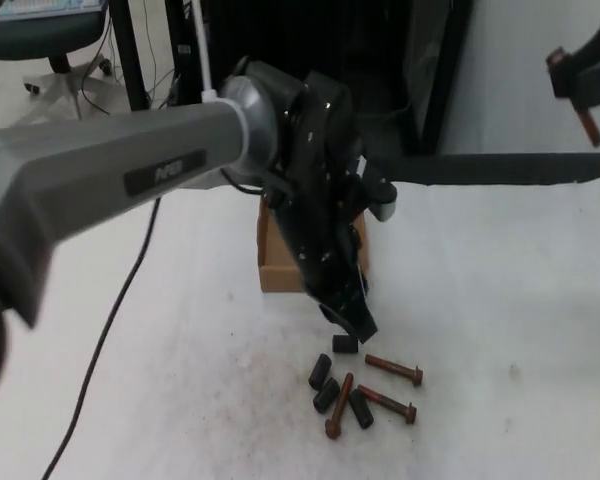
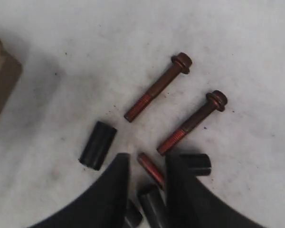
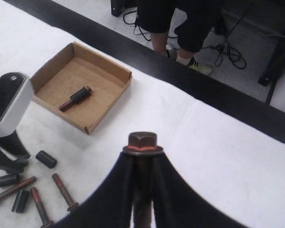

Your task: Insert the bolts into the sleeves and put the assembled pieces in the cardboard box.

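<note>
Loose bolts (image 2: 159, 88) and sleeves (image 2: 98, 145) lie in a pile on the white bench (image 1: 500, 300), near side. L gripper (image 2: 147, 160) is low over the pile, fingers apart, nothing between them. Behind it, cardboard box (image 3: 111, 102) w/ one assembled piece (image 3: 76, 98) inside. R gripper (image 3: 142, 159) is raised far right, clenched on a bolt (image 3: 142, 141).

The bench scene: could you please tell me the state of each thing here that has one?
Left gripper: open, nothing between the fingers.
Right gripper: shut on a bolt.
Cardboard box: open, one assembled piece inside.
Other loose bolts: lying flat, unsleeved.
Sleeves: lying loose, without bolts.
</note>
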`<state>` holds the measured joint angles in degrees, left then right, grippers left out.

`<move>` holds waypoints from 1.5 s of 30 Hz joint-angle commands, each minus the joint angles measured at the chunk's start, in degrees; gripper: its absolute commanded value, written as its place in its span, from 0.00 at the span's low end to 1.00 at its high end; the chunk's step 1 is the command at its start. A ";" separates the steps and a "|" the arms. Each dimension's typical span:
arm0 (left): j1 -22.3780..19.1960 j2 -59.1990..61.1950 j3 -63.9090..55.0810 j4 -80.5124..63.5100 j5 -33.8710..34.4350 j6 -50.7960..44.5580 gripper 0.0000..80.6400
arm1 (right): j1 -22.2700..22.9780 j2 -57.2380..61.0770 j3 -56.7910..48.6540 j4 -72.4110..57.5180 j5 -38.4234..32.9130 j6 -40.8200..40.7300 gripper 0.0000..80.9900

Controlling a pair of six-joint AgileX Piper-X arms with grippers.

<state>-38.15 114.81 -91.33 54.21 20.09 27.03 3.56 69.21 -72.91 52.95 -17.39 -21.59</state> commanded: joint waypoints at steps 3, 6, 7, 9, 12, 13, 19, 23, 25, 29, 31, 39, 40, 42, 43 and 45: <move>-0.16 2.25 -4.04 0.11 -4.79 8.27 0.65 | -0.23 -1.81 2.41 0.82 -1.02 -0.07 0.01; -0.03 2.61 -4.02 1.32 -6.40 13.78 0.65 | -0.23 -3.04 4.39 0.82 -2.12 0.07 0.01; -0.03 2.76 -4.02 1.75 -6.43 14.86 0.65 | -0.23 -3.45 5.05 0.82 -2.68 0.10 0.01; -0.03 3.04 -3.90 2.29 -6.43 16.39 0.65 | -0.12 -4.04 6.00 0.82 -3.17 0.08 0.01; -0.03 3.60 -3.89 2.27 -6.43 16.51 0.65 | -0.12 -4.75 6.54 0.82 -4.38 0.24 0.01; -0.03 3.91 -3.89 2.39 -6.32 16.51 0.65 | -0.12 -4.95 6.50 0.82 -4.37 0.23 0.01; -0.14 5.10 -3.89 2.66 -6.35 16.95 0.65 | -0.12 -5.80 6.50 0.82 -4.37 0.62 0.01; -0.14 5.93 -3.89 2.66 -6.35 17.94 0.65 | -0.12 -6.63 6.50 0.82 -4.37 0.62 0.01; -0.14 6.56 -4.00 2.18 -6.35 17.94 0.65 | -0.12 -7.09 6.50 0.82 -4.37 0.62 0.01; -0.14 7.82 -4.00 1.09 -6.35 17.69 0.64 | -0.12 -7.49 6.50 1.25 -4.37 0.62 0.01; -0.14 7.89 -4.00 0.23 -6.35 17.58 0.64 | -0.12 -7.65 6.72 1.29 -4.37 0.62 0.01; -0.14 7.89 -4.00 -5.15 -6.35 17.58 0.63 | -0.12 -7.78 7.37 2.71 -4.37 0.62 0.01; -0.14 7.89 -4.00 -5.63 -6.35 17.58 0.61 | -0.12 -7.91 7.37 2.73 -4.37 0.62 0.01; -0.14 7.89 -4.00 -5.91 -6.35 17.58 0.59 | -0.12 -7.91 7.37 2.72 -4.37 0.62 0.01; -0.14 7.89 -4.00 -5.89 -6.35 17.58 0.59 | -0.12 -7.91 7.37 2.72 -4.37 0.62 0.01; -0.14 7.89 -4.00 -4.95 -6.35 17.40 0.59 | -0.12 -7.91 7.37 2.72 -4.37 0.62 0.01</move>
<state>-38.15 123.10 -94.86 48.93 14.27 44.61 3.56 62.08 -65.45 55.80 -20.90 -21.42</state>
